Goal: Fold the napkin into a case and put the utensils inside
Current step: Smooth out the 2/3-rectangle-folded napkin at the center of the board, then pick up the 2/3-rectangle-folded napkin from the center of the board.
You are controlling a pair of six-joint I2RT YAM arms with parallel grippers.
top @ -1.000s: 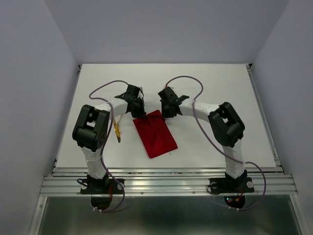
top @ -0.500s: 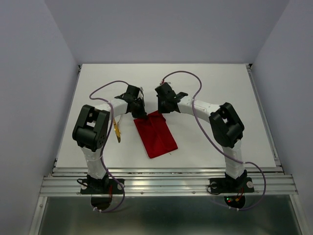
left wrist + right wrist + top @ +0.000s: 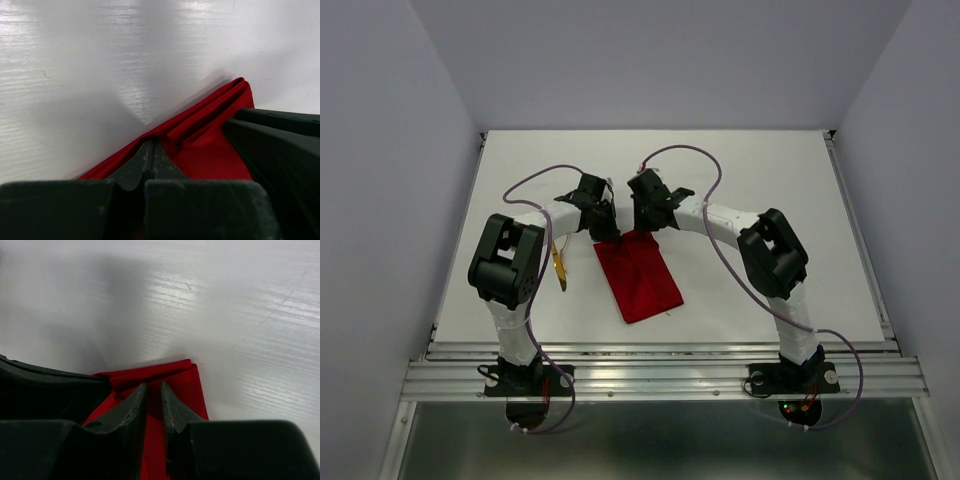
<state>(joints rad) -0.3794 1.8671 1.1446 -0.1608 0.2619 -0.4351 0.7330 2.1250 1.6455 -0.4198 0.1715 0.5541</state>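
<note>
The red napkin (image 3: 638, 278) lies folded into a narrow case shape on the white table (image 3: 770, 190), its long side slanting toward the near right. My left gripper (image 3: 604, 230) is shut, its tips (image 3: 151, 142) resting on the napkin's (image 3: 210, 155) far left edge; I cannot see whether cloth is pinched. Just beside it, my right gripper (image 3: 642, 224) hovers over the far end of the napkin (image 3: 187, 385) with its jaws a narrow gap apart (image 3: 154, 386) and nothing between them. Of the utensils, one gold piece (image 3: 558, 265) shows by the left arm, partly hidden.
The two gripper heads stand very close together at the napkin's far end; the right one's dark body (image 3: 280, 130) fills the left wrist view's right side. Purple cables (image 3: 535, 180) loop above both arms. Grey walls (image 3: 380, 200) enclose the table.
My right gripper has swung left, closer to the left gripper at the napkin's far end. The left gripper, napkin and gold utensil have not moved.
</note>
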